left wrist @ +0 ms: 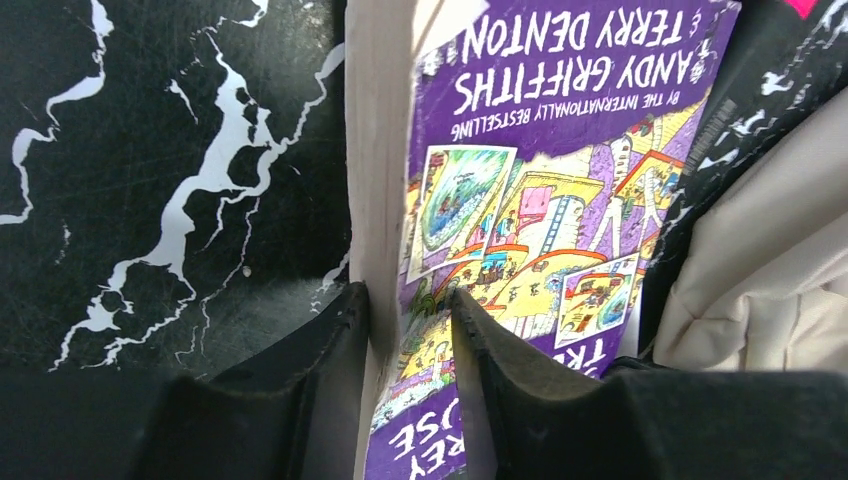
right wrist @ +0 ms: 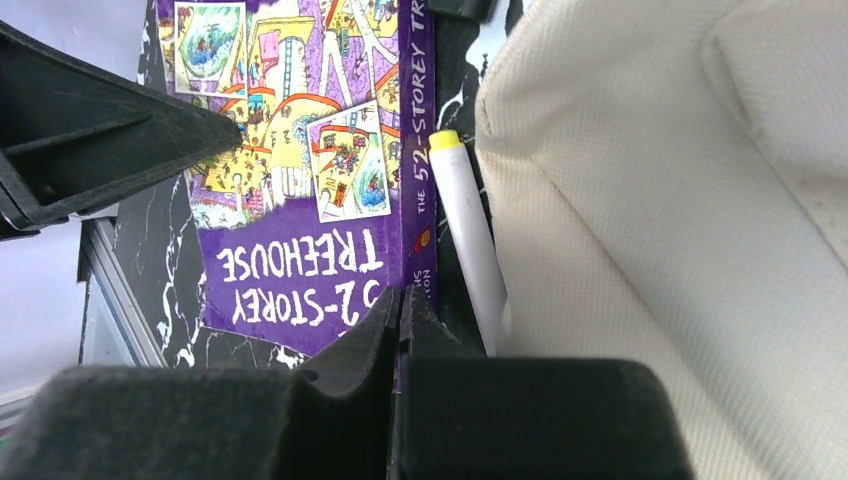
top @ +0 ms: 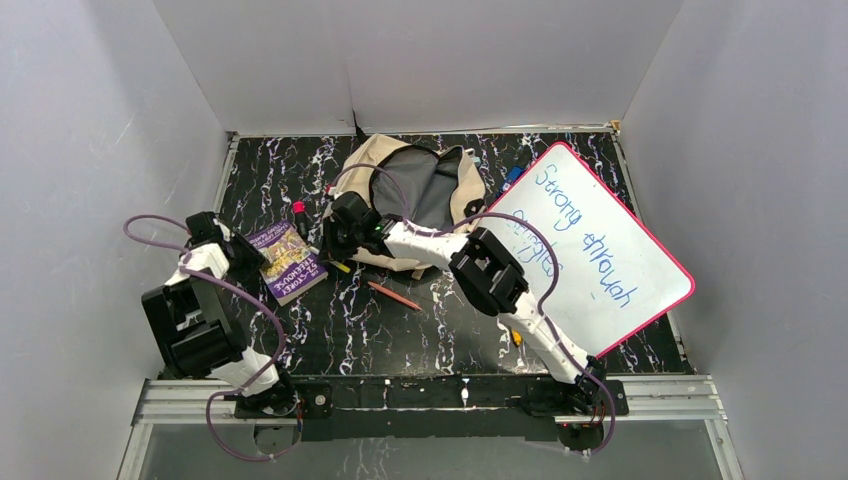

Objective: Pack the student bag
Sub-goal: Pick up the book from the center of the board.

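Observation:
The student bag [top: 415, 185] lies open at the back of the table, grey lining up; its cream fabric [right wrist: 640, 220] fills the right of the right wrist view. A purple paperback [top: 287, 263] lies left of the bag. My left gripper [top: 243, 256] is closing on the book [left wrist: 560, 120]: one finger [left wrist: 335, 340] presses the white page edge, the other sits on the cover. My right gripper [top: 332, 243] is at the book's spine side. Its jaws [right wrist: 400, 298] are pressed together over the spine edge [right wrist: 418, 150], and nothing is clearly held.
A pink-framed whiteboard [top: 600, 240] leans at the right, partly over the bag. A white marker with a yellow cap [right wrist: 468, 235] lies between book and bag. A red pencil [top: 393, 295] lies in front of the bag and a red-capped pen [top: 299, 211] behind the book.

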`<state>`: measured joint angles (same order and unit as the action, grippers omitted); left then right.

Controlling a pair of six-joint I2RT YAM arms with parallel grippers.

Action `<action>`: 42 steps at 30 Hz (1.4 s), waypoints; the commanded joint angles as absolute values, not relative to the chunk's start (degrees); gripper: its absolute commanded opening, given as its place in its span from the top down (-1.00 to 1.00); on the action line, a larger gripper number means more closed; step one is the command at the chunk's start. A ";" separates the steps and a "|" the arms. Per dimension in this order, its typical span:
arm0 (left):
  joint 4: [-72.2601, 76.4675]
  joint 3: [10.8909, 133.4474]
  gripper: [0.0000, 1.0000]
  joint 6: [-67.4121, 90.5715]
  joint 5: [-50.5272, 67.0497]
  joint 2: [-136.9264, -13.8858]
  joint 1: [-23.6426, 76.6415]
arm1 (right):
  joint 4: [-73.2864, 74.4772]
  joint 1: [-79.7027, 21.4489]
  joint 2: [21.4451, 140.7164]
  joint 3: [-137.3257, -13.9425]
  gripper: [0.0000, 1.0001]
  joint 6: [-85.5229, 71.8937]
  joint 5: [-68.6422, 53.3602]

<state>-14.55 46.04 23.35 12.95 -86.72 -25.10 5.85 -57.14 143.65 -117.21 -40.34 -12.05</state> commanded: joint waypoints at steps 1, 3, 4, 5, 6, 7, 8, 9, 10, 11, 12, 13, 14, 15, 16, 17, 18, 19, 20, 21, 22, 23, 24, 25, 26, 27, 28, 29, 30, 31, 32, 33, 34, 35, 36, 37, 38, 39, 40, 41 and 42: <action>-16.72 43.77 0.48 25.72 21.20 -84.11 -23.72 | 1.54 -58.89 138.79 -113.71 0.88 -39.46 -14.53; -16.47 43.28 0.60 25.99 21.37 -83.67 -23.73 | 1.15 -58.80 137.80 -112.75 0.88 -39.27 -14.94; -16.29 43.17 0.69 26.09 21.41 -83.53 -23.72 | 1.14 -58.85 137.47 -112.43 0.88 -39.16 -15.00; -16.33 43.08 0.81 26.10 21.41 -83.42 -23.73 | 1.26 -58.81 137.09 -112.03 0.88 -39.01 -15.04; -16.36 43.02 0.94 26.10 21.56 -83.15 -23.80 | 1.31 -58.80 136.70 -111.61 0.88 -38.83 -14.96; -16.47 43.06 1.00 26.17 21.47 -82.61 -23.86 | 1.38 -58.88 136.15 -110.97 0.88 -38.58 -14.78; -16.57 43.00 1.00 26.30 21.51 -82.04 -24.01 | 1.45 -58.85 135.53 -110.22 0.87 -38.40 -14.57; -16.57 42.96 1.00 26.48 21.56 -81.14 -24.12 | 1.37 -58.85 134.86 -109.41 0.87 -38.10 -14.19; -16.64 43.05 1.00 26.68 21.54 -80.10 -24.21 | 1.24 -58.84 133.97 -108.37 0.86 -37.95 -13.78; -16.80 43.22 1.00 26.88 21.52 -79.02 -24.32 | 0.93 -58.86 133.04 -106.71 0.84 -37.75 -13.46; -17.03 43.52 1.00 27.04 21.31 -77.83 -24.46 | 0.58 -58.84 131.49 -105.42 0.80 -37.57 -13.20; -17.34 43.91 1.00 27.25 21.20 -76.73 -24.58 | 0.46 -58.87 130.70 -104.03 0.72 -37.38 -12.66; -17.66 44.21 1.00 27.51 21.18 -75.52 -24.73 | 0.44 -58.82 129.06 -102.61 0.65 -37.29 -12.12; -17.72 44.48 1.00 27.89 21.23 -74.28 -24.89 | 0.46 -58.88 127.64 -101.08 0.55 -37.15 -11.37; -17.72 44.59 1.00 28.44 21.56 -73.14 -25.02 | 0.46 -58.82 126.23 -99.44 0.43 -37.12 -10.57; -17.44 44.51 1.00 29.12 22.16 -71.94 -25.12 | -1.17 -58.76 124.78 -97.83 0.32 -37.28 -10.07; -17.21 44.33 1.00 30.02 22.75 -70.89 -25.18 | -1.94 -58.61 123.30 -96.01 0.22 -37.45 -9.68; -16.73 43.88 1.00 30.95 23.41 -69.71 -25.27 | -2.65 -58.50 121.99 -94.38 0.15 -37.71 -9.45; -16.05 43.41 1.00 32.08 24.20 -68.56 -25.49 | -3.24 -58.39 120.66 -92.96 0.08 -37.88 -9.46; -15.40 42.94 1.00 33.04 24.67 -67.47 -25.63 | -3.68 -58.23 119.42 -91.62 0.03 -38.21 -9.35; -15.02 42.55 1.00 33.80 25.11 -66.49 -25.80 | -4.00 -58.13 118.31 -90.51 -0.02 -38.45 -9.19; -14.89 42.28 1.00 34.57 25.56 -65.70 -25.98 | -4.41 -57.99 117.09 -89.24 -0.07 -38.70 -9.03; -14.71 41.91 1.00 35.14 26.06 -64.96 -26.13 | -4.88 -57.82 116.14 -88.11 -0.14 -39.33 -8.98; -14.43 41.65 1.00 35.84 26.64 -64.12 -26.31 | -5.41 -57.49 115.09 -86.94 -0.22 -40.07 -9.08; -14.27 41.39 1.00 36.55 27.16 -63.21 -26.43 | -6.38 -57.12 114.17 -85.60 -0.30 -41.07 -9.39; -14.06 41.01 1.00 37.31 27.66 -62.15 -26.53 | -7.37 -56.56 113.30 -84.33 -0.36 -42.19 -9.79; -13.52 40.73 1.00 38.02 28.37 -61.21 -26.62 | -8.31 -56.05 112.44 -82.91 -0.41 -43.44 -10.14; -13.23 40.37 1.00 38.63 29.09 -59.87 -26.63 | -9.61 -55.43 111.50 -81.37 -0.47 -44.67 -10.55; -12.87 40.26 1.00 39.38 30.00 -59.00 -26.63 | -11.04 -54.90 110.44 -79.80 -0.53 -45.61 -11.10; -12.56 40.09 1.00 40.05 31.15 -58.33 -26.61 | -12.70 -54.36 109.32 -78.21 -0.59 -46.37 -11.67; -11.78 39.86 1.00 40.91 32.56 -57.69 -26.63 | -14.25 -53.88 108.20 -76.56 -0.65 -46.82 -11.92; -11.11 39.68 1.00 42.12 34.10 -57.09 -26.56 | -14.90 -53.42 106.99 -75.54 -0.73 -46.92 -12.06; -10.30 39.32 1.00 43.12 35.39 -56.59 -26.56 | -15.24 -53.08 105.71 -74.58 -0.77 -46.93 -11.69; -9.63 39.14 1.00 44.11 36.58 -56.01 -26.54 | -15.29 -52.76 104.26 -73.79 -0.81 -47.01 -11.18; -9.10 39.02 1.00 44.98 37.53 -55.53 -26.54 | -15.30 -52.40 102.77 -72.94 -0.84 -46.90 -10.57; -8.86 39.18 1.00 45.59 38.28 -55.06 -26.54 | -15.23 -52.11 100.84 -72.14 -0.87 -46.74 -10.14; -8.84 39.50 1.00 46.11 38.77 -54.71 -26.50 | -15.07 -51.82 99.27 -71.41 -0.88 -46.56 -9.71; -8.69 39.93 1.00 46.60 39.25 -54.41 -26.42 | -14.97 -51.53 97.72 -70.57 -0.89 -46.33 -9.44; -8.51 40.57 1.00 47.07 39.74 -54.19 -26.37 | -14.94 -51.32 96.18 -69.77 -0.90 -46.13 -9.22; -8.26 41.08 1.00 47.80 40.12 -53.93 -26.29 | -15.02 -51.10 94.45 -68.96 -0.91 -45.86 -8.83; -7.71 41.43 1.00 48.58 40.62 -53.62 -26.24 | -15.28 -50.95 92.82 -68.01 -0.95 -45.54 -8.39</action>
<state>-12.21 39.03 44.03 34.15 -56.21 -26.17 -9.82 -51.33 101.34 -69.67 -46.26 -9.91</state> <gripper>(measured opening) 0.094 0.952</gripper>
